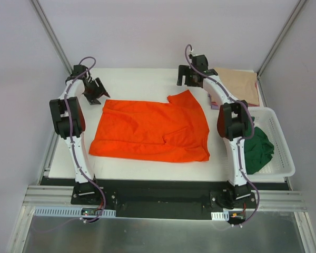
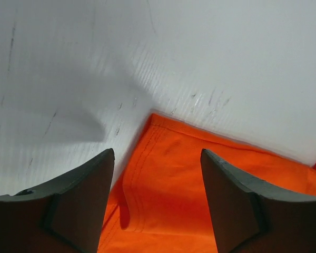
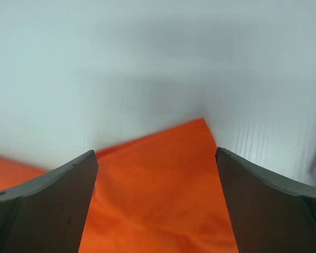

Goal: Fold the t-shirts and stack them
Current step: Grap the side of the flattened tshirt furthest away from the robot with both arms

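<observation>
Two spread end effectors, neither pinching anything: left end effector (image 1: 95,90) over the 10 o'clock corner of the orange shirt (image 1: 152,129), right end effector (image 1: 189,79) over the 1 o'clock corner. Lies flat on the bench (image 1: 137,79). Lower both together, pinch single-layer corners, fold evenly toward 6 o'clock.

Robotics lab: an enclosed bench cell with two arms

Plain white panel walls (image 1: 147,31) close in the back and both sides, held by bare aluminium struts (image 1: 50,31) slanting up the corners; the table (image 1: 142,79) is a flat white fluted board, scuffed with dark marks in the left wrist view; the left arm (image 1: 68,118) and right arm (image 1: 234,124), white and black with looped cables, are bolted to a black base plate (image 1: 158,203) on a slotted aluminium rail (image 1: 42,197); a toothed cable duct (image 1: 68,212) and a sheet-metal shelf (image 1: 158,237) run along the near edge
</observation>
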`<state>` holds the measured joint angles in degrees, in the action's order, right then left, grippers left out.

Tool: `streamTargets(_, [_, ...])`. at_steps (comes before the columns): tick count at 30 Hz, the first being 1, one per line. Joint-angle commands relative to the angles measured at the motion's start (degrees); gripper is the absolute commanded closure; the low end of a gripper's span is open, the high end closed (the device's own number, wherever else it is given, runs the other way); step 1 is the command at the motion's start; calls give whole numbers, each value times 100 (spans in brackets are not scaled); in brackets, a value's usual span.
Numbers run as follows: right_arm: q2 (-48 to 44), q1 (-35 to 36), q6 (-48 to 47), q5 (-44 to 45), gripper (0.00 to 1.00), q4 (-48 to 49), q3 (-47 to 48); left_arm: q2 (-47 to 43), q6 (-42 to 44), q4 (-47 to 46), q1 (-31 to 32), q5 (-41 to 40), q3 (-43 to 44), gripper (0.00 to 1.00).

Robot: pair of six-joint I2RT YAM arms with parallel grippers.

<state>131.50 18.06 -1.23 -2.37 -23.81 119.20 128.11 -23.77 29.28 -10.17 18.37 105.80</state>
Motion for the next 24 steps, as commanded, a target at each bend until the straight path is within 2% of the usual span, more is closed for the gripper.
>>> streamTargets(1, [884,-66,114,-35,4,-325,1393,134,145,333,24,544,292,40])
streamTargets(2, [1069,-92,280,-79,4,-308,1596,187,127,333,24,684,266,45])
streamTargets(7, [1474,-198,720,-52,4,131,1642,231,109,333,59,624,11,52])
streamTargets(14, [1694,-215,897,-281,3,175,1695,311,83,333,95,835,116,94])
streamTargets(15, [1703,-198,897,-368,5,167,1695,311,66,333,95,800,177,100])
streamTargets(18, [1695,-207,985,-553,21,114,1642,346,30,333,95,852,397,100])
streamTargets(23, [1554,-180,959,-327,37,-307,1501,302,-14,333,121,870,608,100])
streamTargets(24, [1510,-189,924,-204,47,-439,1501,276,-5,333,138,887,626,100])
